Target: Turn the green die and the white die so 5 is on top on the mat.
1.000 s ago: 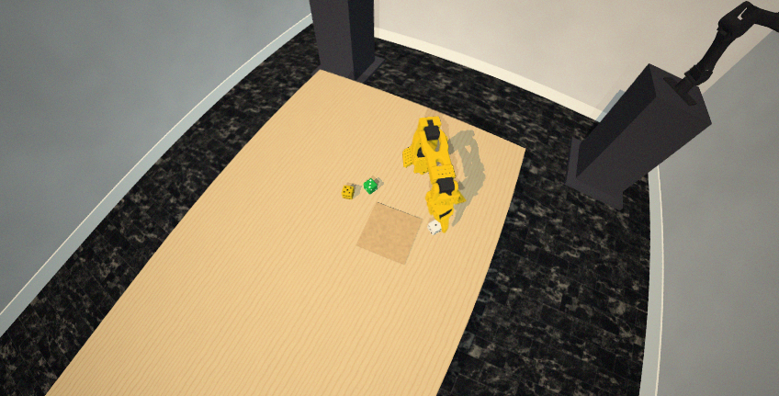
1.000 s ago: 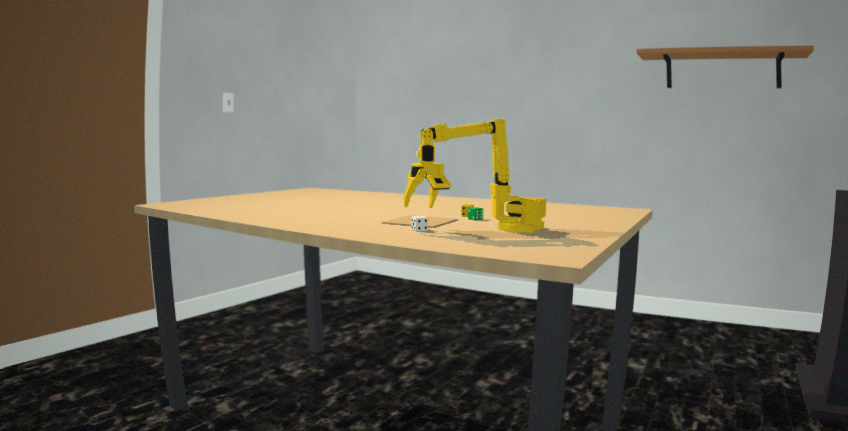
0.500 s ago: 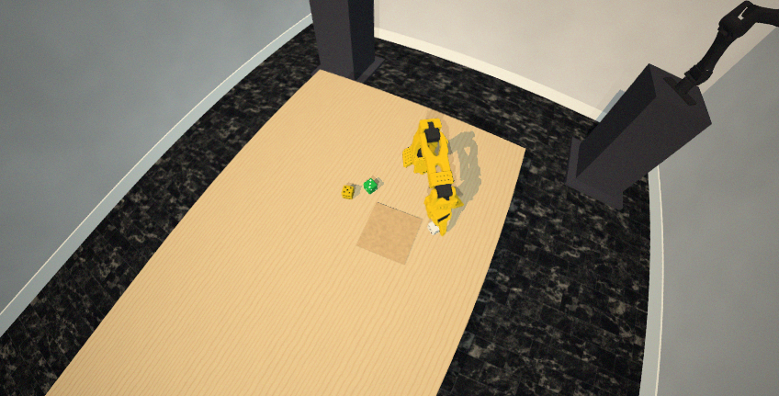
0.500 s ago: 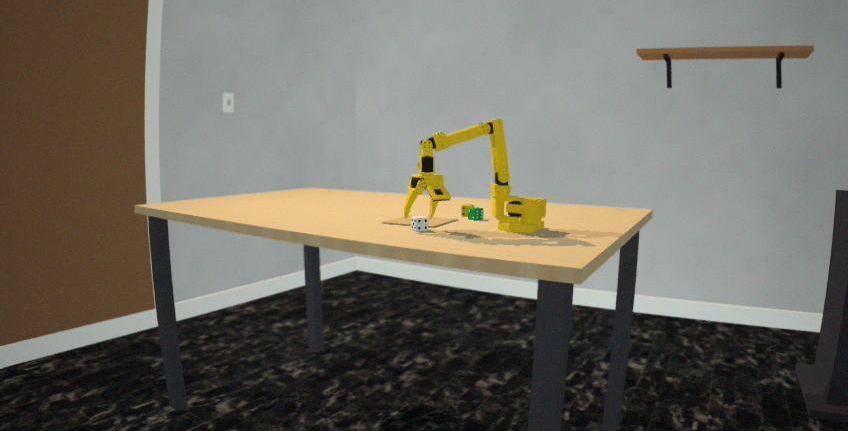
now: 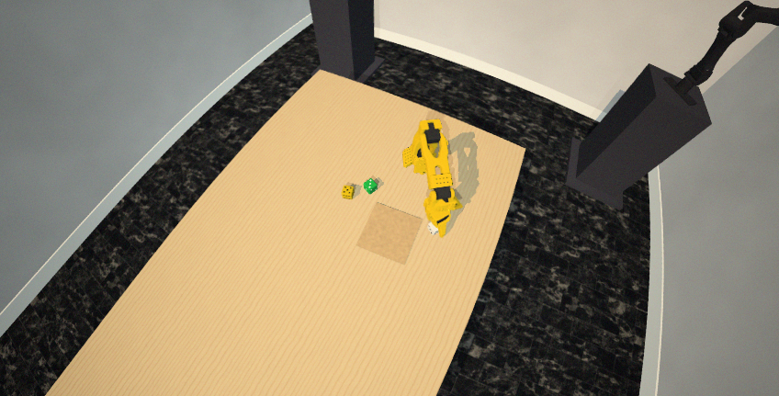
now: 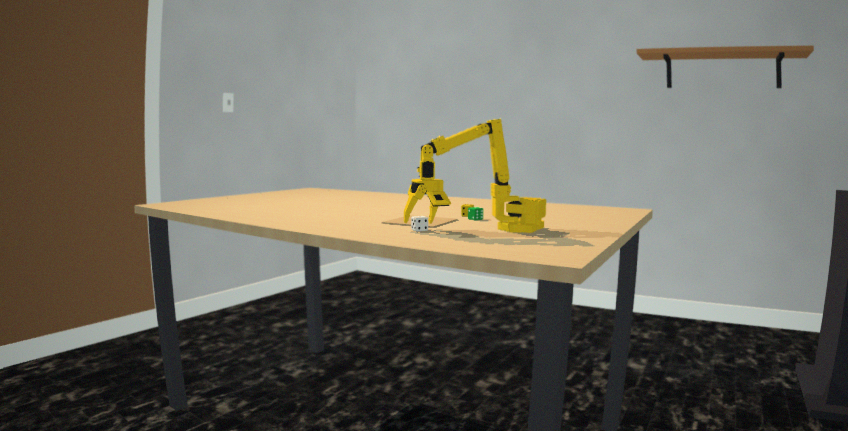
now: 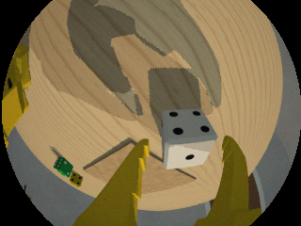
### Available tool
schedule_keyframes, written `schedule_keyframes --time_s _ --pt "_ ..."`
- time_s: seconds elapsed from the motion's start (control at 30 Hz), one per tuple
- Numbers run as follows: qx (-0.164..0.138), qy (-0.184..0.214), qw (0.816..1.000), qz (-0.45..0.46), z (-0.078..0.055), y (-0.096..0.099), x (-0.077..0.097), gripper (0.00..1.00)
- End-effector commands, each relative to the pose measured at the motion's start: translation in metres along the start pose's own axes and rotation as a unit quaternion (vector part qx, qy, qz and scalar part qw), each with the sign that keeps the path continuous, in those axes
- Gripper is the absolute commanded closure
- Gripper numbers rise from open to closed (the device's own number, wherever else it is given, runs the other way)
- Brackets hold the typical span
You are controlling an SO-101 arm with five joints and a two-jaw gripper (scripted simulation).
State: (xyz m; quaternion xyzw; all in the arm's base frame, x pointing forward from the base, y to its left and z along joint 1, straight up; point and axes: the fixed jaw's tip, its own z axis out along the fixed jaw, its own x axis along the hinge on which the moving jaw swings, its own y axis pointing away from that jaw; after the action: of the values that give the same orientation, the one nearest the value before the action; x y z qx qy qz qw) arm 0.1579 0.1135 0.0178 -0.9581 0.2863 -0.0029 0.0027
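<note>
The white die lies flat on the table, just off the edge of the tan mat. In the wrist view it shows a four-pip face and a one-pip face. My gripper is open. It points down just above the white die, with one finger on each side and neither touching it. The green die and the yellow die lie side by side on the table, off the mat, beyond its far corner.
The arm's base stands on the table behind the dice. Two dark camera stands are on the floor off the table's far end and right side. The table's right edge is near the gripper.
</note>
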Motion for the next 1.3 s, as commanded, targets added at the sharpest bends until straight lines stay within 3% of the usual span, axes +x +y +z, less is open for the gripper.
schedule_keyframes --time_s 0.0,0.67,1.27 --pt "0.01 0.003 1.0 -0.008 -0.0014 -0.0032 -0.0004 0.65" --pt "0.01 0.003 1.0 -0.008 -0.0015 -0.0055 -0.0004 0.69" --pt "0.01 0.003 1.0 -0.008 -0.0015 -0.0122 -0.0006 0.81"
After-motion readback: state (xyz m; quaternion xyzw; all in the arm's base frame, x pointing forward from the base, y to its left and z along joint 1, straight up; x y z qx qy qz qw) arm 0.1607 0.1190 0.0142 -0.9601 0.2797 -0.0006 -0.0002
